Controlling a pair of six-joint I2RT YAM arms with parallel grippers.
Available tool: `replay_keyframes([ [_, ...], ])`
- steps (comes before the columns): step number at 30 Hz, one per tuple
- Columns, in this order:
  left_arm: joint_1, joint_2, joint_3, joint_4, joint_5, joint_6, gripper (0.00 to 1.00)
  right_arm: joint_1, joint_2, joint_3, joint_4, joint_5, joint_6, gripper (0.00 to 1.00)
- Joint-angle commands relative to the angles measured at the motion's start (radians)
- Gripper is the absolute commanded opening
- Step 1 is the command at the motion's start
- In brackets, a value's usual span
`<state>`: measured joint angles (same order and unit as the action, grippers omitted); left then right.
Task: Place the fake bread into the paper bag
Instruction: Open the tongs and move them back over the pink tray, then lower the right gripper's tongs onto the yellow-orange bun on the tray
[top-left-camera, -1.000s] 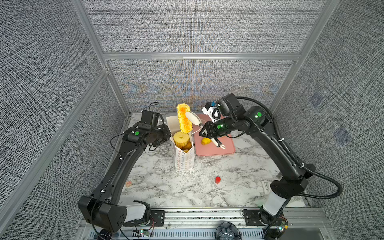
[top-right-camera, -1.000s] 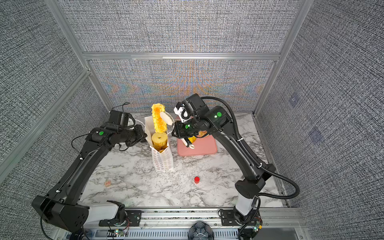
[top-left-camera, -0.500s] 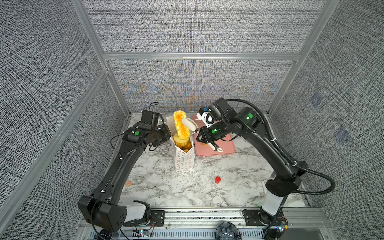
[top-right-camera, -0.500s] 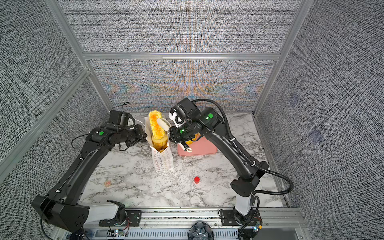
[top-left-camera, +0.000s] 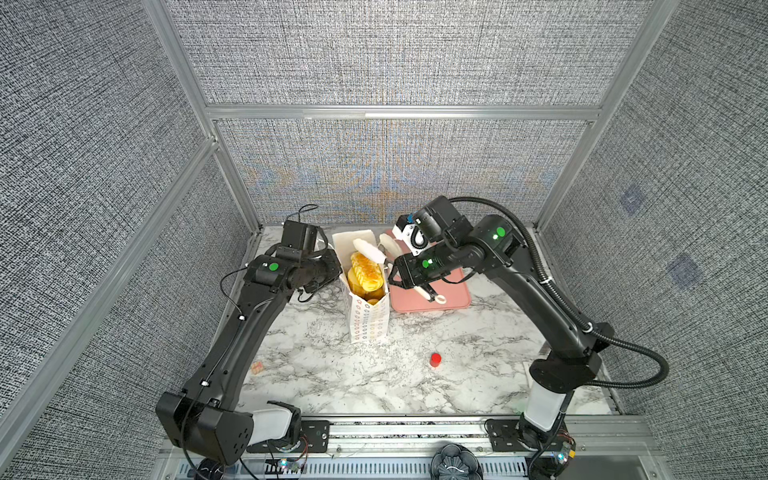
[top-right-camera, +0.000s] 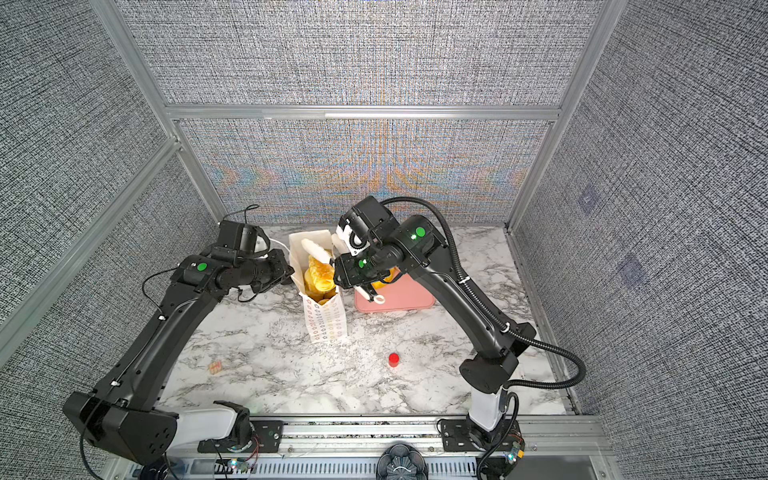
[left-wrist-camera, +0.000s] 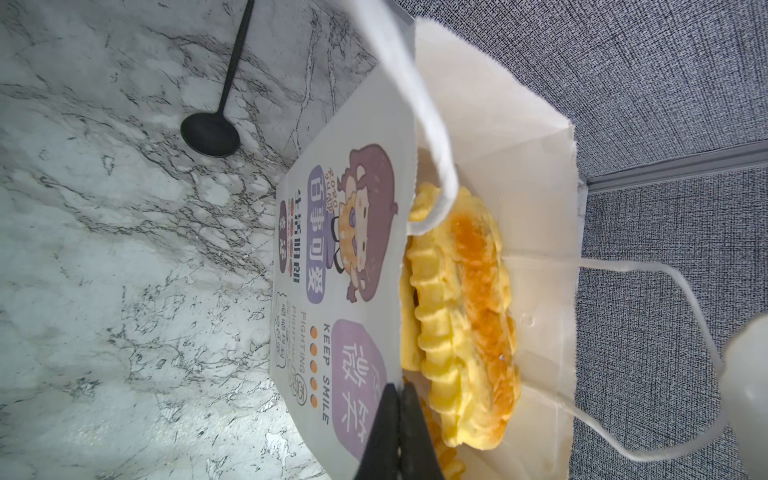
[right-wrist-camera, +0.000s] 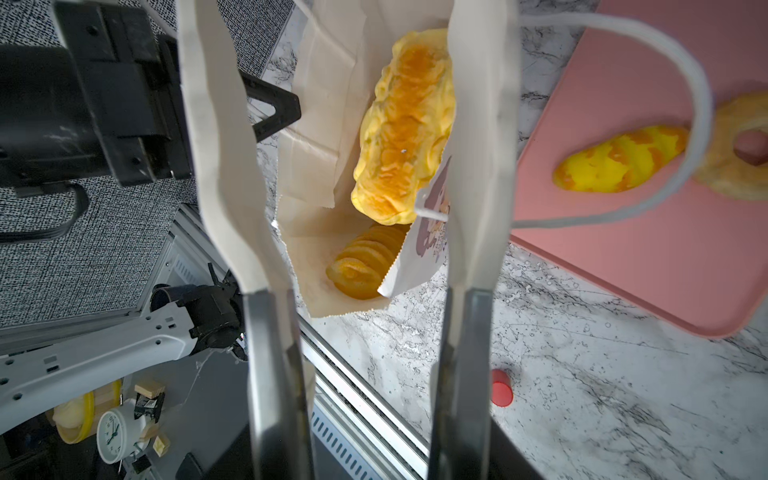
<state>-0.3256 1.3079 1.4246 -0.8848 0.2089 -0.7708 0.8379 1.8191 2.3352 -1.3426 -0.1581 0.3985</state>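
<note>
The white paper bag (top-left-camera: 370, 320) (top-right-camera: 328, 320) stands upright mid-table. My left gripper (top-left-camera: 334, 266) (left-wrist-camera: 399, 395) is shut on its rim, with the black fingers pinching the printed wall (left-wrist-camera: 345, 291). My right gripper (top-left-camera: 400, 276) (top-right-camera: 346, 276) (right-wrist-camera: 338, 50) hovers open over the bag's mouth and holds nothing. Below its white fingers (right-wrist-camera: 220, 124) a long fake bread loaf (right-wrist-camera: 405, 124) (top-left-camera: 365, 270) (left-wrist-camera: 469, 316) lies inside the bag on top of a ridged bun (right-wrist-camera: 365, 266). Another loaf (right-wrist-camera: 619, 160) and a ring cake (right-wrist-camera: 739, 145) lie on the pink tray.
The pink tray (top-left-camera: 453, 291) (right-wrist-camera: 623, 249) sits just right of the bag, under my right arm. A small red cylinder (top-left-camera: 435, 359) (right-wrist-camera: 500, 388) stands on the marble in front. A black spoon (left-wrist-camera: 212, 133) and a small peach cube (top-left-camera: 257, 366) lie left of the bag.
My right gripper came down and left with the long loaf from above the bag to its mouth, then opened. The loaf now rests inside the bag. The left gripper has not moved.
</note>
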Motion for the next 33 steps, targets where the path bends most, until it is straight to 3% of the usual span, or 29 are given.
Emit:
replay_keyframes([
  [1,0.001,-0.008,-0.001,0.010,-0.006,0.004,0.00,0.000,-0.011,0.018,0.013,0.024,-0.001,0.54],
  [13,0.002,-0.023,0.003,-0.002,-0.014,0.010,0.00,-0.094,-0.113,-0.034,0.048,0.098,0.044,0.54],
  [26,0.002,-0.034,0.002,-0.020,-0.026,0.015,0.00,-0.338,-0.289,-0.496,0.193,-0.025,0.154,0.54],
  [33,0.002,-0.032,-0.018,-0.017,-0.020,0.008,0.02,-0.382,-0.290,-0.672,0.254,-0.069,0.162,0.56],
])
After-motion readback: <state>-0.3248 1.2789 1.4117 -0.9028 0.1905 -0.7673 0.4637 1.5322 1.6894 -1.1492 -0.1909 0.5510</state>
